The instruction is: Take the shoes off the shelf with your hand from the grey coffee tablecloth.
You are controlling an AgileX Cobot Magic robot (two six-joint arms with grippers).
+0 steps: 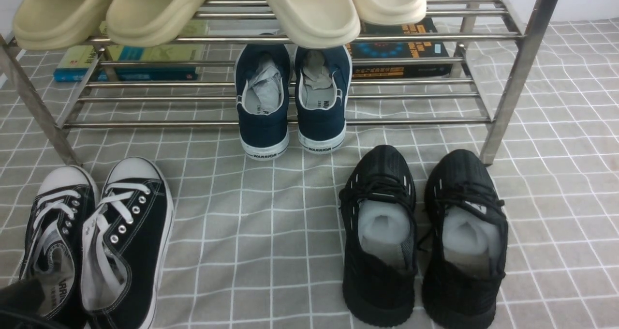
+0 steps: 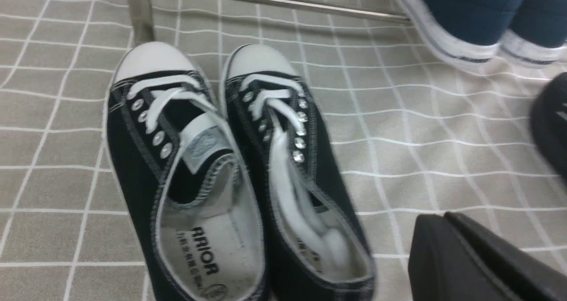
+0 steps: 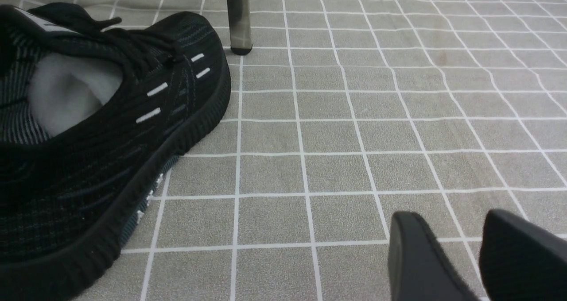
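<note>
Grey checked tablecloth (image 1: 271,251) carries the canvas shoes (image 1: 96,242), knit sneakers (image 1: 420,237), rack (image 1: 503,111).

Navy blue canvas sneakers (image 1: 292,101): side by side, heels toward the camera, crumpled paper stuffed inside.
All-black knit sneakers (image 1: 421,234): side by side, white stuffing inside.
Beige foam slippers (image 1: 217,7): two pairs, upper tier.
Books (image 1: 401,48): two, lying flat behind.

The canvas shoes (image 1: 92,242) lie at the frame's lower left on the tablecloth (image 1: 261,232), before the shelf (image 1: 290,97). The knit sneakers (image 1: 420,237) lie lower right. Another pair (image 1: 292,101) rests on the shelf's lower tier; slippers (image 1: 213,9) sit above.
</note>
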